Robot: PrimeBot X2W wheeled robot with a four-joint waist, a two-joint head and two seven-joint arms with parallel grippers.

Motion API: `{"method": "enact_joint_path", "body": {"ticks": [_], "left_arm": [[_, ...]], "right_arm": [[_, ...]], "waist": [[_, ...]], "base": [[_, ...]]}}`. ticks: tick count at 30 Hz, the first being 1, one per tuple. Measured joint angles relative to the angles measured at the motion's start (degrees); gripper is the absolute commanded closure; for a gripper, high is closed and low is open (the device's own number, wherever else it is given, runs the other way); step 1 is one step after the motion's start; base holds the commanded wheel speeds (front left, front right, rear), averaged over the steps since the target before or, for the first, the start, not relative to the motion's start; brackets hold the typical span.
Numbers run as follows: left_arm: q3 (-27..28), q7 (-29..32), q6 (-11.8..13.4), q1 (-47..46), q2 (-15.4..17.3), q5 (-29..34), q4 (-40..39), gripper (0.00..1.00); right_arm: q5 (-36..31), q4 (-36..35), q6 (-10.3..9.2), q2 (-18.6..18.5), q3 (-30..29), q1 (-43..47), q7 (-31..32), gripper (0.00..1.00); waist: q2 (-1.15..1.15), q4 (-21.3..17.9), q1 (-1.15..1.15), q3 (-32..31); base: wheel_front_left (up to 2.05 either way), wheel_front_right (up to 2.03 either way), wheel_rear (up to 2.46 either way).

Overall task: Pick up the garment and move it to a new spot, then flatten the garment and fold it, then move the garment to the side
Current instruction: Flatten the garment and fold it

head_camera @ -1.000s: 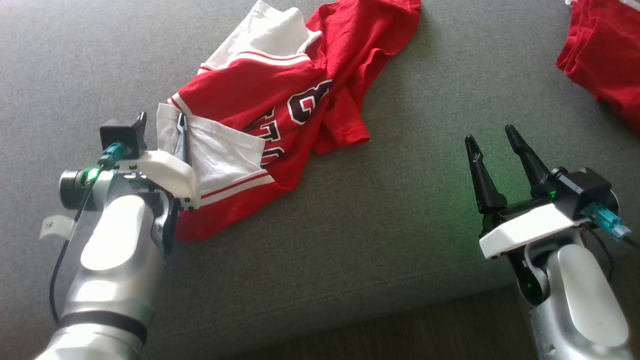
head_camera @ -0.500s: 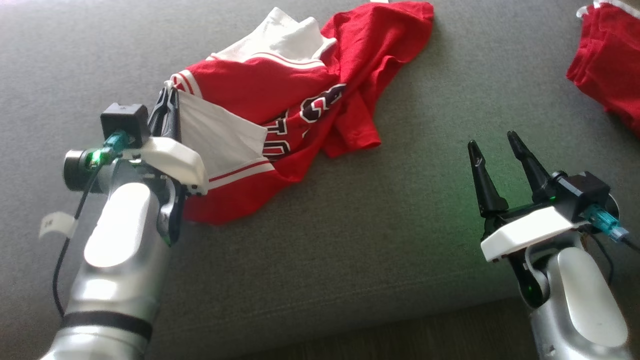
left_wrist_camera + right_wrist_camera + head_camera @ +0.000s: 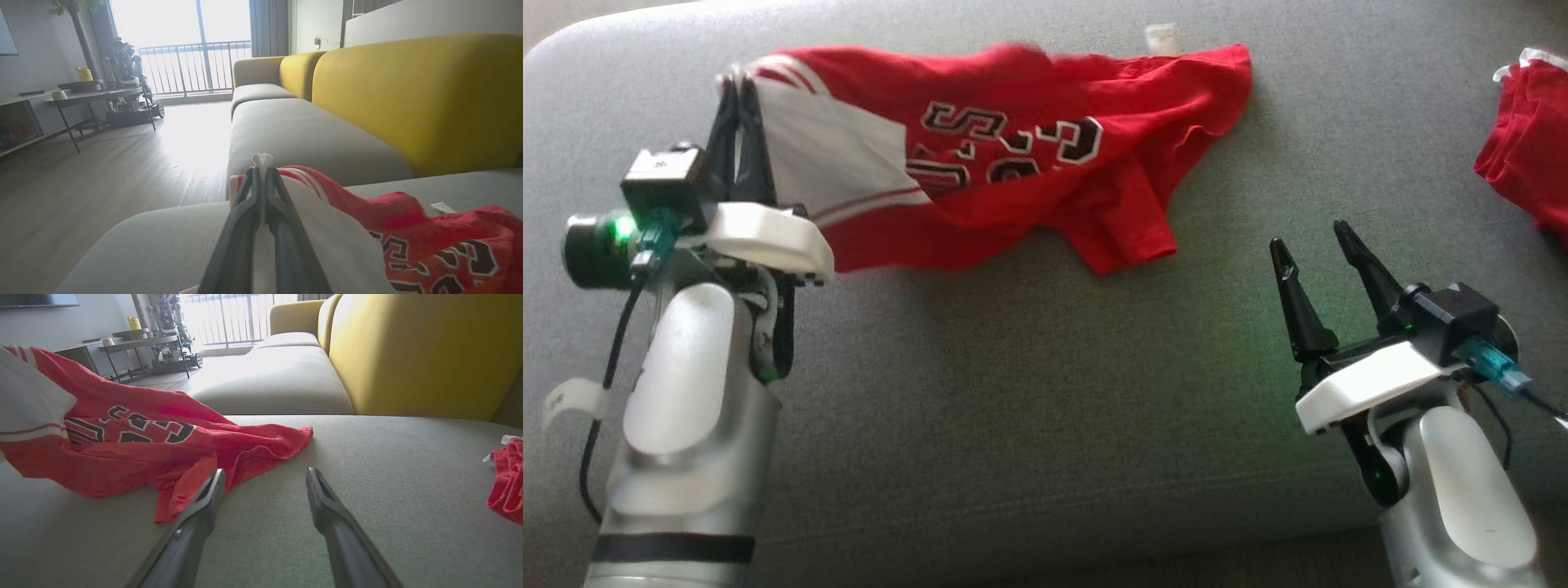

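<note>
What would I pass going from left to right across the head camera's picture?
The left end effector, shut → red-and-white garment it holds by a white corner → right end effector, open → second red cloth at the right edge.

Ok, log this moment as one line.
stage: pick-up | left hand: shut on jersey, white edge held up | right hand: open, empty, above sofa seat

Lettering: none we can read.
We see dark, white-edged letters (image 3: 1013, 140) across the red shirt (image 3: 1176, 90), creased and partly hidden.
</note>
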Motion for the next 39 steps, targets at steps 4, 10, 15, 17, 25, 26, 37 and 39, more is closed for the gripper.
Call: {"method": "enact_joint_path", "body": {"ticks": [4, 10, 15, 17, 25, 26, 37, 39], "left_arm": [[1.0, -0.2, 0.0, -0.1, -0.1, 1.3, -2.7, 1.00], [-1.6, -0.3, -4.3, 2.6, 0.1, 2.8, -2.3, 1.00], [-4.3, -0.3, -6.2, 12.1, 2.1, 4.3, -5.4, 1.00], [-5.2, -0.3, -6.8, 16.0, 2.6, 4.8, -7.9, 1.00], [-11.5, -0.3, -10.7, 25.0, 3.4, 5.8, -10.9, 0.00], [-11.3, -0.3, -10.6, 25.4, 3.4, 5.4, -10.4, 0.00], [-5.3, -0.3, -7.1, 25.7, 0.8, 0.7, -13.6, 0.00], [-4.4, -0.3, -7.1, 25.7, -0.2, -0.2, -13.4, 0.00]], "right_arm": [[0.6, 0.2, 0.00, 0.0, 1.0, 0.0, 0.0, 0.00], [1.6, 0.8, 0.00, 0.0, 1.1, 0.2, 0.0, 0.00], [1.6, 1.0, 0.00, 0.0, 1.1, 0.4, -0.1, 0.00], [1.6, 1.2, 0.00, 0.0, 1.0, 0.5, -0.1, 0.00], [1.4, 2.0, 0.00, 0.0, 1.1, 1.9, 0.0, 0.00], [1.4, 2.0, 0.00, 0.0, 1.2, 1.9, 0.1, 0.00], [1.5, 1.9, 0.00, 0.0, 1.5, 2.3, 0.6, 0.00], [1.5, 1.9, 0.00, 0.0, 2.0, 2.6, 0.6, 0.00]], "waist": [[0.00, -0.2, 0.00, -0.3], [0.00, 0.2, 0.00, -0.7], [0.00, 1.7, 0.00, -1.2], [0.00, 2.6, 0.00, -1.6], [0.00, 6.4, 0.00, -3.2], [0.00, 6.8, 0.00, -3.4], [0.00, 8.4, 0.00, -4.6], [0.00, 7.9, 0.00, -4.6]], "base": [[0.00, 0.00, 0.00], [0.00, 0.00, 0.00], [0.00, 0.00, 0.00], [0.00, 0.00, 0.00], [0.00, 0.00, 0.00], [0.00, 0.00, 0.00], [0.00, 0.00, 0.00], [0.00, 0.00, 0.00]]}}
